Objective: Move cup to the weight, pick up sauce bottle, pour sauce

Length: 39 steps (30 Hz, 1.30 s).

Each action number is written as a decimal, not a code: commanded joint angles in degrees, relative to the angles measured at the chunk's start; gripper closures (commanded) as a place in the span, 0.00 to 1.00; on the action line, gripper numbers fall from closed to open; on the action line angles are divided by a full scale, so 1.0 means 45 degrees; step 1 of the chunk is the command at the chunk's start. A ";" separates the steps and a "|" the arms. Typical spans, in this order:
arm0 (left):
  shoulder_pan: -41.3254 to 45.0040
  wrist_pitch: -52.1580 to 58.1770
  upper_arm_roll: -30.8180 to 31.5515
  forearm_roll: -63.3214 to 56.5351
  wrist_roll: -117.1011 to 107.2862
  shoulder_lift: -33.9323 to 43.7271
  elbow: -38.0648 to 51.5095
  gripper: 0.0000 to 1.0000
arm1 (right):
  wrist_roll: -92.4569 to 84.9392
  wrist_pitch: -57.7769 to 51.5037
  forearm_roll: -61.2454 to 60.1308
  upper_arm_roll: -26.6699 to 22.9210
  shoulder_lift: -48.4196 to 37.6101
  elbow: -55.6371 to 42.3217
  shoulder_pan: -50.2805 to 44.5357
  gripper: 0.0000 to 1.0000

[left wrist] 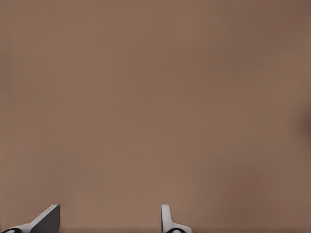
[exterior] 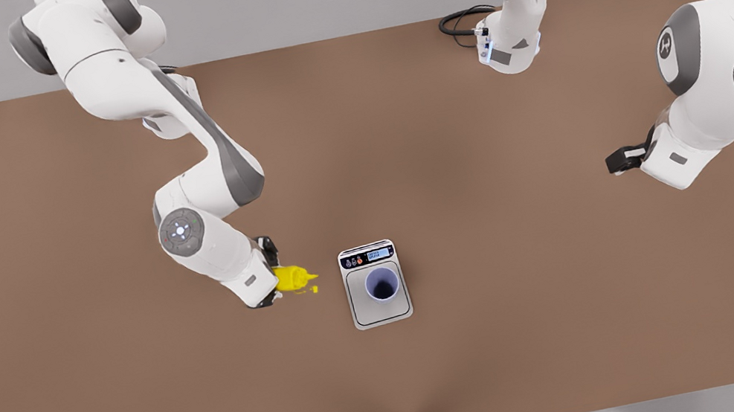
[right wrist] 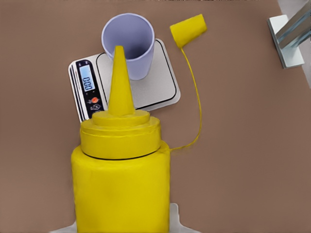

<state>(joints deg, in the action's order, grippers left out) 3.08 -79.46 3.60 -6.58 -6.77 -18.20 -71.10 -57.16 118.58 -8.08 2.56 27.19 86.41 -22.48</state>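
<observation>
So our right gripper (exterior: 271, 272) is clamped on the sauce bottle (exterior: 292, 278), tipped sideways with the nozzle aimed at the scale (exterior: 375, 284). Its little cap (right wrist: 188, 30) dangles on a tether, and we spot no sauce just under the tip. The cup (exterior: 381, 284) sits upright on the scale's plate. Our left gripper (left wrist: 109, 221) waits, fingers spread apart, over bare table (left wrist: 155, 97).
</observation>
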 commanded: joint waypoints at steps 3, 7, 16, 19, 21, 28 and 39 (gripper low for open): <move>0.0000 0.0001 0.0000 -0.0002 0.0000 -0.0018 0.0000 0.00 | 0.0104 0.0056 0.0038 -0.0824 0.0285 -0.0199 -0.0883 0.49; -0.0019 0.0001 0.0000 -0.0002 0.0000 -0.0038 0.0000 0.00 | 0.0279 0.0056 0.0331 -0.1566 0.0559 -0.0472 -0.1898 0.49; -0.0019 0.0001 -0.0019 0.0018 0.0000 -0.0038 -0.0273 0.00 | 0.1216 0.0075 0.0234 -0.2757 0.2512 -0.2914 -0.3305 0.48; -0.0019 0.0001 -0.0019 0.0018 0.0000 -0.0038 -0.0273 0.00 | 0.1530 0.0095 0.0214 -0.2971 0.2531 -0.2972 -0.3617 0.48; -0.0019 0.0001 0.0000 0.0018 0.0000 -0.0038 -0.0293 0.00 | 0.1627 0.0115 0.0019 -0.3245 0.2961 -0.3519 -0.3832 0.48; -0.0019 -0.0077 0.0000 0.0018 0.0000 -0.0038 -0.0351 0.00 | 0.2291 -0.0237 0.0038 -0.3928 0.2980 -0.3676 -0.4730 0.48; -0.0019 -0.0058 0.0000 0.0037 0.0000 -0.0038 -0.0390 0.00 | 0.3092 -0.1643 0.0116 -0.4925 0.3117 -0.3871 -0.5609 0.47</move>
<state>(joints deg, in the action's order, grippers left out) 2.99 -79.72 3.60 -6.42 -6.80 -18.37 -72.86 -43.29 110.73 -7.68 -19.68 41.23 68.99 -47.90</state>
